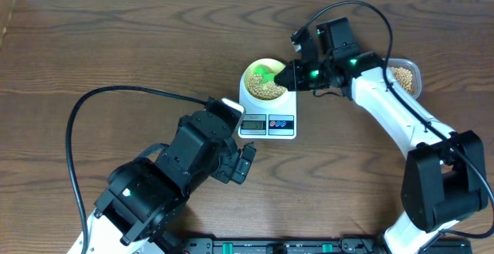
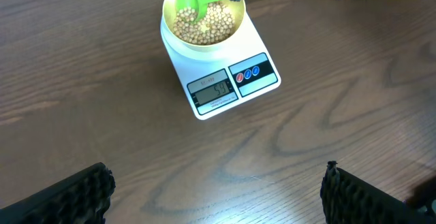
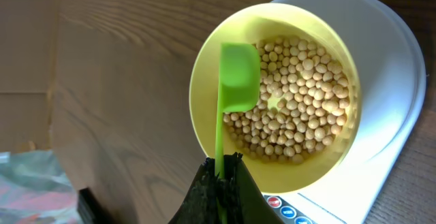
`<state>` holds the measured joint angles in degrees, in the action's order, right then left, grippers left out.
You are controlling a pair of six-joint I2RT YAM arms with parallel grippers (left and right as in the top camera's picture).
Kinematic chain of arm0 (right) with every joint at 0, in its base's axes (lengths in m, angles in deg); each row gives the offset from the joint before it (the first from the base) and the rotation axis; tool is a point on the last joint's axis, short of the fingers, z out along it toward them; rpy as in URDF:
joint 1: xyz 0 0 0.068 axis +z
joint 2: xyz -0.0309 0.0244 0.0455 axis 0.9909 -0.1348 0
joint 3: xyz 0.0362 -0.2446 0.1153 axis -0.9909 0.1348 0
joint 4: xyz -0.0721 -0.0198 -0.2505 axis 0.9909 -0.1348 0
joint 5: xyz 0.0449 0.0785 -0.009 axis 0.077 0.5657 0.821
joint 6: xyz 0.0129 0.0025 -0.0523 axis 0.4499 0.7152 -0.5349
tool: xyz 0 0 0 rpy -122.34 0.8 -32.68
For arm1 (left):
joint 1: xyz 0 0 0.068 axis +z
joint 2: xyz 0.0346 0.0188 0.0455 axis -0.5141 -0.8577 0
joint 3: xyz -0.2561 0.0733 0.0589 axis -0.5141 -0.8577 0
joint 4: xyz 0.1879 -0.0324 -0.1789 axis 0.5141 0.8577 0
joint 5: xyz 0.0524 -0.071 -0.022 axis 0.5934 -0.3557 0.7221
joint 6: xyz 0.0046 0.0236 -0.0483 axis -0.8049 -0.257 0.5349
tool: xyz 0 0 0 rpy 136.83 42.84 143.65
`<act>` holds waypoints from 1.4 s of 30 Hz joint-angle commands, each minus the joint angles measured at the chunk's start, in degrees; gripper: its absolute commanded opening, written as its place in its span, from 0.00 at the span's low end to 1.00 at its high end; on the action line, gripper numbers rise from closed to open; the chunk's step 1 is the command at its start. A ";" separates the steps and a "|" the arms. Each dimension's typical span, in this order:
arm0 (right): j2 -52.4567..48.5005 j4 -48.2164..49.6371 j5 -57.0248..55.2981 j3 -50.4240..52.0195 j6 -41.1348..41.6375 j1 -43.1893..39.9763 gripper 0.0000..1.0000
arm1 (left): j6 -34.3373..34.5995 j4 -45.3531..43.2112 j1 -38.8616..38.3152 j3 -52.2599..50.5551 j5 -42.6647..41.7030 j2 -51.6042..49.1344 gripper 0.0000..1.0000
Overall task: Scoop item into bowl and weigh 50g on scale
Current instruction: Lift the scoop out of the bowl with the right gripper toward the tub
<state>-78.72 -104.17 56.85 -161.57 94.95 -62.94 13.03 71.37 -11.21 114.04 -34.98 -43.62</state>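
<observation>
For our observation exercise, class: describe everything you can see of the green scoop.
The green scoop looks like smooth bright plastic: a rounded-square cup on a thin straight handle. The right gripper is shut on the handle's end. The cup lies within the rim of the pale-yellow bowl, above the beans, with none showing in it; whether it touches them cannot be told.

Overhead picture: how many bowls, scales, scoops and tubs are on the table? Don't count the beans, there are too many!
yellow bowl: 1
white scale: 1
green scoop: 1
clear tub: 1
Total: 4
</observation>
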 commanded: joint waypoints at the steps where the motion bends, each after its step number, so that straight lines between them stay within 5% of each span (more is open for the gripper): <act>1: -0.52 0.68 5.55 0.50 1.36 -1.55 0.01 | 0.33 0.15 -0.04 1.14 -0.33 0.02 0.99; 14: -0.22 2.01 18.73 0.50 2.29 -7.85 0.01 | 0.33 0.15 -0.04 1.14 -0.33 0.02 0.99; 42: 17.20 -3.19 20.76 0.50 4.22 -24.50 0.01 | 0.33 0.15 -0.04 1.14 -0.33 0.02 0.99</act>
<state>-62.41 -107.12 76.41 -161.28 98.47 -86.88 13.03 71.37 -11.21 114.04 -34.98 -43.62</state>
